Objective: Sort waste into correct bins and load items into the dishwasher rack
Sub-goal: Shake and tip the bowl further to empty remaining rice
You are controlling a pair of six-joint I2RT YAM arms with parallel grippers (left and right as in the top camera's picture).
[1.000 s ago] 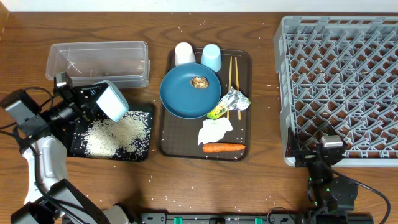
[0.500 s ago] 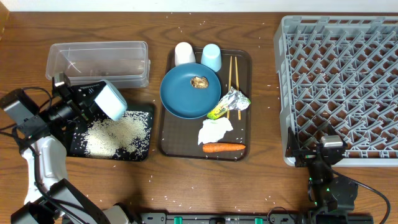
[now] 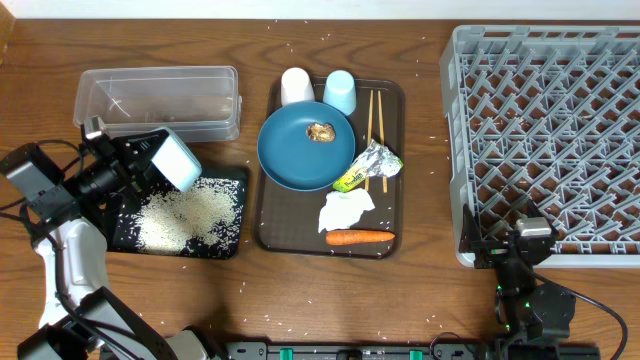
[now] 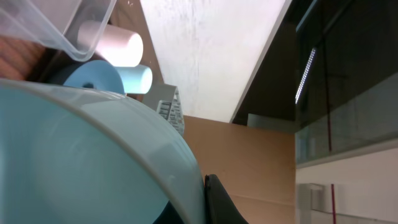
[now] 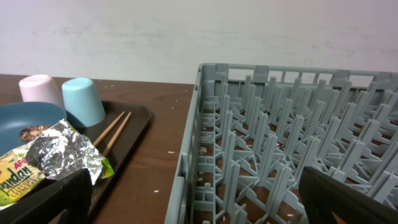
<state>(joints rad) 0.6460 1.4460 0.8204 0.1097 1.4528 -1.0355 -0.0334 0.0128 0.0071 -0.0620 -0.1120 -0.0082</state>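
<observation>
The left end effector (image 3: 148, 163) pinches the rim of the light blue bowl (image 3: 180, 163), tilted over the black tray (image 3: 243, 182) near the table's left edge, above the rice (image 3: 190, 213). The bowl is probably empty; check before carrying it to the dishwasher rack (image 3: 545, 140). The right end effector (image 3: 530, 233) rests spread.

I had the left arm (image 3: 70, 255) reaching up from the near left corner, elbow bent and wrist turned toward the table's middle. The left gripper (image 3: 148, 160) was clamped tight on the rim of the light blue bowl (image 3: 180, 165), holding it tilted. The right arm (image 3: 530, 300) sat folded low at the near right corner. The right gripper (image 3: 527, 238) had its jaws spread wide, gripping nothing.
</observation>
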